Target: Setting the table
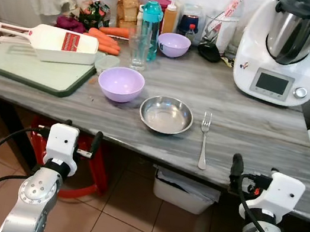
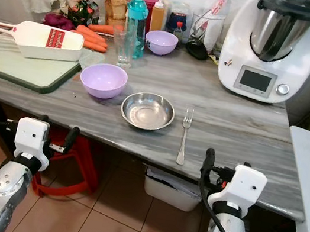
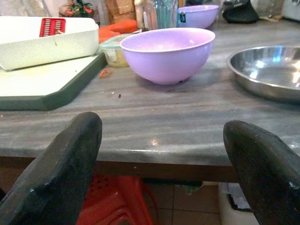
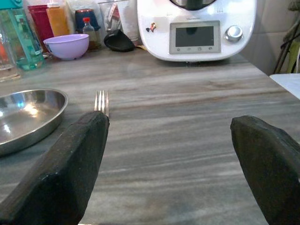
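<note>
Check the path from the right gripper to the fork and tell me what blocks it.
Nothing visible blocks it. The right gripper, fingers open, hangs just off the table front edge, higher than the tabletop. The fork lies flat ahead of it, slightly to its left, with bare wood between. The steel plate sits further left, apart from the fork.

Bright even light, sharp; glare on steel plate

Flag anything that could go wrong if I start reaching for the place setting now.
Both end effectors hang open in front of the table edge and higher than it, left and right; moving either forward too low may strike the edge. The fork lies flat, its handle end near that edge, so a poor pinch could push it off. The metal plate sits close beside the purple bowl, so a wide approach might bump one.
</note>
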`<state>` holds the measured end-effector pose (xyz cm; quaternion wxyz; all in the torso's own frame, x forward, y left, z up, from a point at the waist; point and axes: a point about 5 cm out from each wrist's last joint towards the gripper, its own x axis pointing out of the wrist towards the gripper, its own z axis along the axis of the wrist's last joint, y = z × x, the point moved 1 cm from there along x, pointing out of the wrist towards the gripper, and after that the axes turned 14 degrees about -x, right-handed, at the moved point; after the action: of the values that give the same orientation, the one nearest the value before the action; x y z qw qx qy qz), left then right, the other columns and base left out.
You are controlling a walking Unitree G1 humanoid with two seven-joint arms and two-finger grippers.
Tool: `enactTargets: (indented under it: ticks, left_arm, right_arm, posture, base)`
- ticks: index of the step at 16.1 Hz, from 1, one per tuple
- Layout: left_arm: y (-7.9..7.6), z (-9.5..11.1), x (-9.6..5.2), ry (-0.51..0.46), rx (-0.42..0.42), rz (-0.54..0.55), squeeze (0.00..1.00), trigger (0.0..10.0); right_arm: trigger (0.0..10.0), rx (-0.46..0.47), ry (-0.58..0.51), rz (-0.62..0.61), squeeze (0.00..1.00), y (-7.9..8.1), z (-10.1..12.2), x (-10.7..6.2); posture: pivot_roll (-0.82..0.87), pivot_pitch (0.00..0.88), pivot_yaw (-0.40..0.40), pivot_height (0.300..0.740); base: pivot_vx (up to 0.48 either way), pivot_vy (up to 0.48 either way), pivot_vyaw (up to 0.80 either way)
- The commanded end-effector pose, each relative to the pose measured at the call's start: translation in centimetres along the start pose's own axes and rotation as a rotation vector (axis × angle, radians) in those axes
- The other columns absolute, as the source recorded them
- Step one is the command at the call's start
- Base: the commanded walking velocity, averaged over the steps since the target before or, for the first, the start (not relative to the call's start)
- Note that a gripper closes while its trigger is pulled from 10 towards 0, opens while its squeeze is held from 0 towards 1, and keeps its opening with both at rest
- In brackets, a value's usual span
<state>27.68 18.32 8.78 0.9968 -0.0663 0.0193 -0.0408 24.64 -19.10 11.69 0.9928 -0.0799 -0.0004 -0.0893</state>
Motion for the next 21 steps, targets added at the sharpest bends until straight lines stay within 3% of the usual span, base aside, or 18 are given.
enactTargets:
  ticks: [1,6,21]
  left_arm:
    - [0.0,0.2,0.4,0.002,0.014,0.014,0.0,10.0]
    - [-0.4,0.1,0.7,0.007,0.023,0.015,0.0,10.0]
    - [-0.6,-0.2,1.1,0.025,0.033,0.021,0.0,10.0]
  right_arm:
    - [10.0,0.009,-0.01,-0.005,0.0,0.0,0.6,0.3]
    - [10.0,0.037,0.026,-0.011,0.0,0.2,0.2,0.1]
    - [10.0,0.034,0.046,0.006,0.0,0.8,-0.3,0.8]
  posture:
    - [0.03,0.0,0.003,0.74]
    - [0.03,0.0,0.004,0.74]
    - [0.03,0.0,-0.001,0.74]
  base:
    - [0.0,0.0,-0.8]
    - [0.0,0.0,-0.69]
    - [-0.238,0.0,0.0]
